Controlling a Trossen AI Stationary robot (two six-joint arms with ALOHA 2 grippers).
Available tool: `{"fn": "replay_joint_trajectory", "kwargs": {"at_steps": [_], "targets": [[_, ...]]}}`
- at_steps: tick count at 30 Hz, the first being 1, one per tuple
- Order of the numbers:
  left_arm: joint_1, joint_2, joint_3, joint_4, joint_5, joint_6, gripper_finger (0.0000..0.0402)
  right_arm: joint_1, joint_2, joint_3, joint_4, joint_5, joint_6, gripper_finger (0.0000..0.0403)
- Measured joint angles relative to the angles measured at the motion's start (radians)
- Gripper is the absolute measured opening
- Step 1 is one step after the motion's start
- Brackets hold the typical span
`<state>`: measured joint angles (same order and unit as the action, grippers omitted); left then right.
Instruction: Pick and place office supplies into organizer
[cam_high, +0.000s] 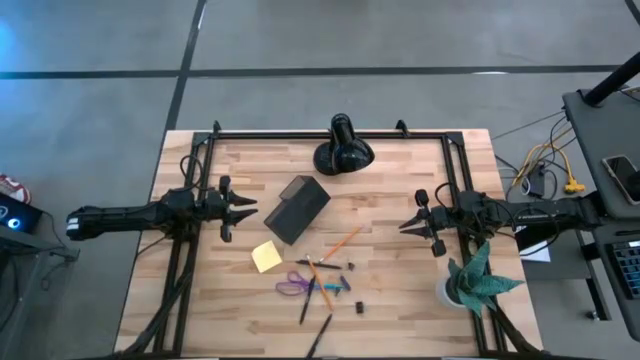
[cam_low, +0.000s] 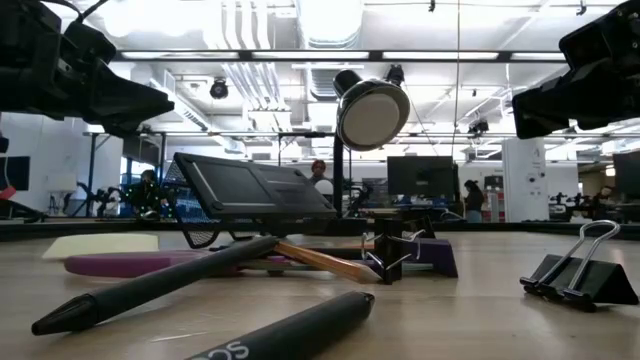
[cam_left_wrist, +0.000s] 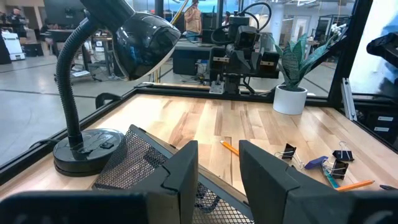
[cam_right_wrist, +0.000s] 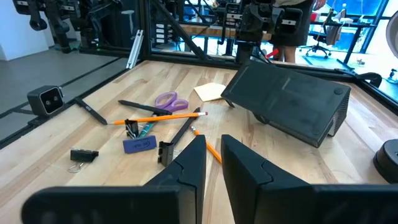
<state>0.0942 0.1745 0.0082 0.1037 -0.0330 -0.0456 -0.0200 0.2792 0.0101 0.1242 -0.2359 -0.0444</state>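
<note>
The black organizer (cam_high: 297, 208) lies askew at the table's middle, its mesh side (cam_left_wrist: 134, 165) toward my left gripper. Nearer the front edge the supplies lie loose on the wood: a yellow sticky-note pad (cam_high: 266, 257), purple-handled scissors (cam_high: 294, 286), an orange pencil (cam_high: 341, 242), black pens (cam_high: 306, 304) and binder clips (cam_right_wrist: 83, 155). My left gripper (cam_high: 252, 208) hovers level just left of the organizer, open and with nothing in it (cam_left_wrist: 217, 149). My right gripper (cam_high: 402, 224) hovers at the right, pointing at the supplies, its fingers almost together and holding nothing (cam_right_wrist: 213, 140).
A black gooseneck lamp (cam_high: 343, 152) stands at the far edge, behind the organizer. A green plant in a white pot (cam_high: 468, 283) stands at the near right corner, beside my right arm. A black frame (cam_high: 330, 134) rims the table. Bare wood lies between the organizer and my right gripper.
</note>
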Motion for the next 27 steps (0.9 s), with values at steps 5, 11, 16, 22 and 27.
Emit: {"fn": "replay_joint_trajectory", "kwargs": {"at_steps": [5,11,16,22,27], "targets": [[0.000,0.000,0.000,0.000,0.000,0.000,0.0099,0.000,0.000,0.000,0.000,0.000,0.000,0.0043],[0.000,0.000,0.000,0.000,0.000,0.000,0.0099,0.000,0.000,0.000,0.000,0.000,0.000,0.0043],[0.000,0.000,0.000,0.000,0.000,0.000,0.0099,0.000,0.000,0.000,0.004,0.000,-0.112,0.0043],[0.000,0.000,0.000,0.000,0.000,0.000,0.0099,-0.001,0.000,0.000,0.067,-0.022,-0.244,0.0043],[0.000,0.000,0.000,0.000,0.000,0.000,0.0099,0.000,0.000,0.000,0.264,-0.071,0.149,0.0043]]}}
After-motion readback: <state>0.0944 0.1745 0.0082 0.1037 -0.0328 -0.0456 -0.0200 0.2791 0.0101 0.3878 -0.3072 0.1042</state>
